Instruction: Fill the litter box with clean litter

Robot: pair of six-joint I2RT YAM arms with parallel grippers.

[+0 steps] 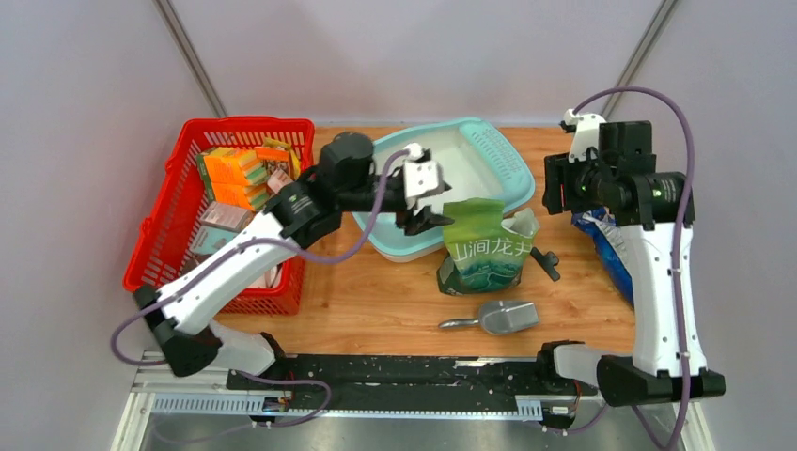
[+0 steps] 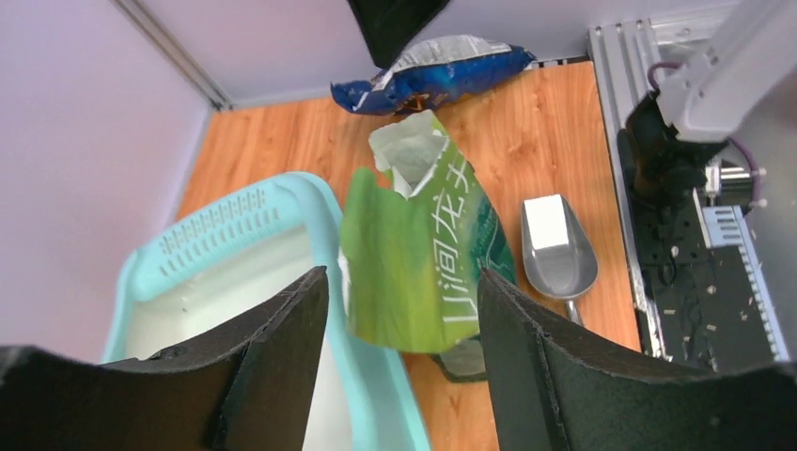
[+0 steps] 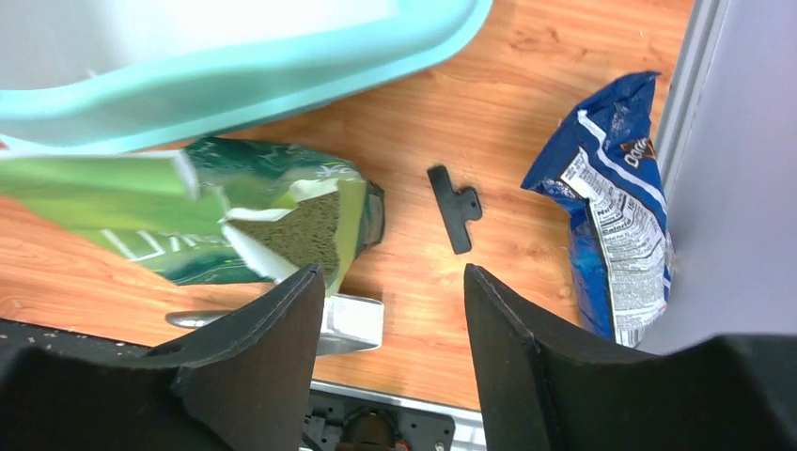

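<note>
Left gripper (image 1: 421, 222) hovers over the near rim of the box (image 1: 495, 155), fingers spread wide, nothing between them. Just beside it stands the green bag (image 1: 484, 249), upright at the box's near wall, top torn open. Right gripper (image 3: 393, 272) hangs high off to the right, fingers apart too, gripping nothing. The box looks bare inside, whitish floor showing. The litter (image 3: 301, 230) sits down in the bag's mouth. So: bag open, nothing poured yet, I'd say. The next move calls for a firm hold on the bag, or on the scoop (image 1: 506, 317) lying in front, then tipping litter over the rim.
</note>
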